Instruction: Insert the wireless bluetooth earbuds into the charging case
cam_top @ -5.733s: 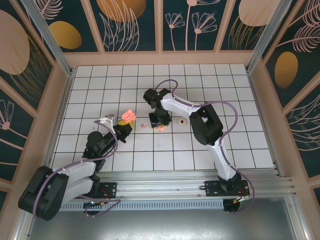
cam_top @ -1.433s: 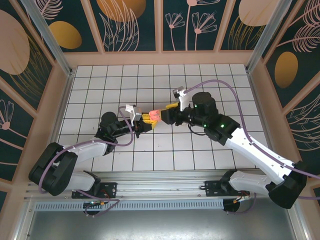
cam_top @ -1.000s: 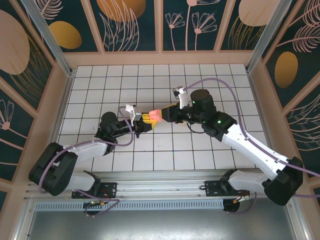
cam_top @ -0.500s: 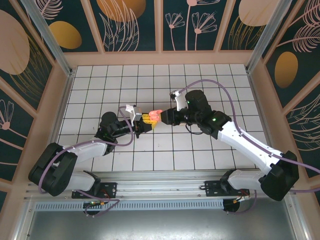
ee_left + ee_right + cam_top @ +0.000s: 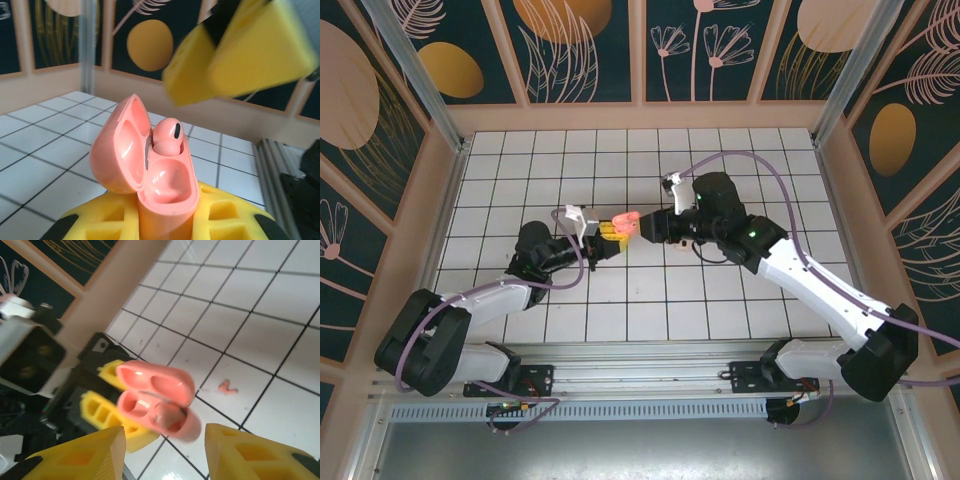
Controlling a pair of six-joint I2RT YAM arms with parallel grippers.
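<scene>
Earbuds, pink, two pieces, lot with charging case. One earbud sits in a well of the open case, apparently seated; the other earbud lies loose on the desk below the raised case. Risk, as judged: the loose bud is tiny and the tiles are glossy, so a slightly off-centre pinch could send it skittering. The case is gripped by its lower body alone, so a push from above could tilt it, spill the seated bud or swing the lid shut. Holdings by size follow. Walls: dark teal panels with flower and leaf motifs, in pale wood frames. Desk: white tile grid with dark joints, reflective, with a metal rail at the near edge. Left tool: yellow pads clamped on the case, holding it clear of the desk with the lid up. Right tool: part open and empty, just beside the case.
</scene>
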